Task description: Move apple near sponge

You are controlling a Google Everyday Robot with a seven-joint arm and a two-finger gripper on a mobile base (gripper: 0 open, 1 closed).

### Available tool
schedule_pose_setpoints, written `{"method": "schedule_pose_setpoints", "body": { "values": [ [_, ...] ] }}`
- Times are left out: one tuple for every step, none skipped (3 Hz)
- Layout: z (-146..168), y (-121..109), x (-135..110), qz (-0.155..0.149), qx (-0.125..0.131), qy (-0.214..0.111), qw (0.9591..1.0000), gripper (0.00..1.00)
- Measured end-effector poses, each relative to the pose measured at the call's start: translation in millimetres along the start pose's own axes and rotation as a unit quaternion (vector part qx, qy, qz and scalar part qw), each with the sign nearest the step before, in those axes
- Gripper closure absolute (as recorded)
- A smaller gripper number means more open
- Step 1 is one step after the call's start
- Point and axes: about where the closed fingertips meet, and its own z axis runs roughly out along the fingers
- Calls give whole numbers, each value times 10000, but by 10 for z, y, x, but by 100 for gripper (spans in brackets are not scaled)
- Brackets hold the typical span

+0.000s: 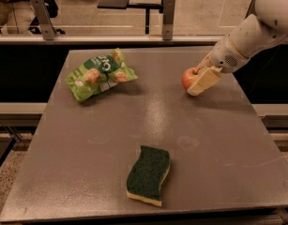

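Jaws meet the apple [187, 78] at the table's [218, 139] far right, but I cannot tell whether my gripper [196, 82] has closed on it. A green snack bag [99, 73] lies far left. The apple sits half hidden behind the gripper. The sponge [148, 174] lies well apart near the front edge, its long axis running roughly front to back.

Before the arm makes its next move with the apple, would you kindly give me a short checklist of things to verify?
1. Tool at the apple: ok, it sits against the apple at the table's far right.
2. Apple secured by the tool: cannot tell.
3. Sponge located: ok, it lies flat near the front edge, around the middle.
4. Route from apple to sponge: ok, only bare table lies between them.
5. Snack bag out of the way: ok, it lies at the far left, off that route.
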Motion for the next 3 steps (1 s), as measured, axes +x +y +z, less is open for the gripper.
{"method": "schedule_pose_setpoints", "body": {
  "values": [
    [-76,318,-168,-362,-243,-114,9990,100],
    [-100,642,-283,-692,-521,-239,9959,100],
    [-41,1050,-327,-1123,-911,-358,9888,100]
  ]
}}
